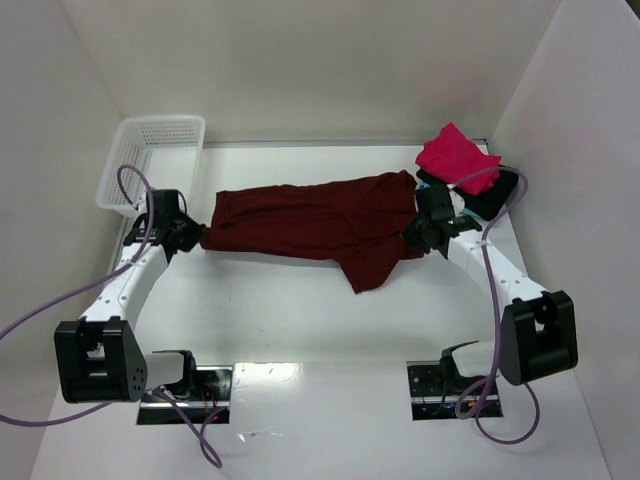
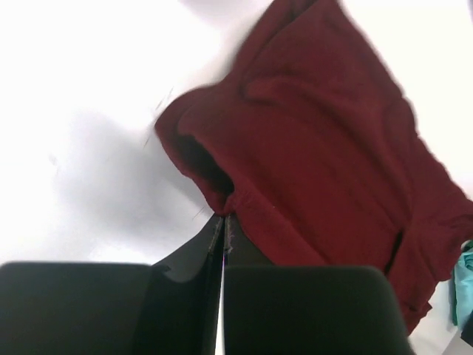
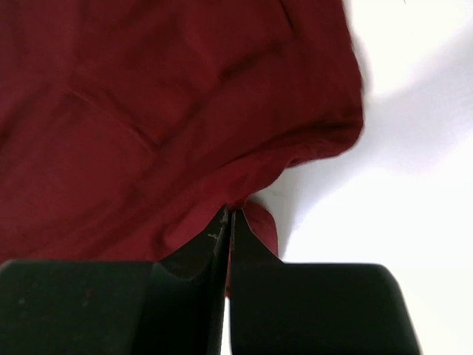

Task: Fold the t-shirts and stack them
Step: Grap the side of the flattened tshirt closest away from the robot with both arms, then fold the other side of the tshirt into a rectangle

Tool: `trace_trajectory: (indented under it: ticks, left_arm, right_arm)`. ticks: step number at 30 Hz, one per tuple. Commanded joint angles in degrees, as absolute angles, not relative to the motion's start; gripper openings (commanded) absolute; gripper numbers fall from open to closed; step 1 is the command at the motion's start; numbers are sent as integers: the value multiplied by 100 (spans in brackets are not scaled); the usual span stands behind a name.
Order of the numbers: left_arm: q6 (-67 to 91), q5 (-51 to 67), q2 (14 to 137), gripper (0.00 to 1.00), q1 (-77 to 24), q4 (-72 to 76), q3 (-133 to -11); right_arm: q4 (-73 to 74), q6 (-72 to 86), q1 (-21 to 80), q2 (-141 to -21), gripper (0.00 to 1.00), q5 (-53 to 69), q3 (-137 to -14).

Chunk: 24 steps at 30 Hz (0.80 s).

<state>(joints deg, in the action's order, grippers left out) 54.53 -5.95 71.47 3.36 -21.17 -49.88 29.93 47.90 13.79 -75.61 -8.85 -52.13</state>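
Observation:
A large dark maroon t-shirt point(image 1: 310, 222) lies stretched across the middle of the table, one part hanging toward the front point(image 1: 372, 265). My left gripper point(image 1: 198, 238) is shut on its left edge; the left wrist view shows the cloth point(image 2: 310, 148) pinched at the fingertips point(image 2: 224, 217). My right gripper point(image 1: 412, 232) is shut on the shirt's right edge, with the maroon cloth point(image 3: 148, 111) caught at its tips point(image 3: 230, 211). At the back right a bright pink-red t-shirt point(image 1: 456, 156) lies on top of a black one point(image 1: 492, 195). A sliver of teal cloth point(image 2: 464, 288) shows in the left wrist view.
A white plastic lattice basket point(image 1: 150, 155) stands at the back left, just behind my left arm. White walls enclose the table on three sides. Purple cables loop off both arms.

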Motion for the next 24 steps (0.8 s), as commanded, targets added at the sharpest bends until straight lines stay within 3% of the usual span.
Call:
trace_trajectory:
  ticks: [1, 24]
  left_arm:
    - [5247, -642, 7545, 0, 369, -1813, -5250]
    - [5089, -907, 10358, 0, 369, -1344, -7270]
  right_arm:
    - [2616, 4535, 1336, -7945, 0, -1099, -5898]
    - [2224, 4061, 726, -10633, 1, -998, -8125]
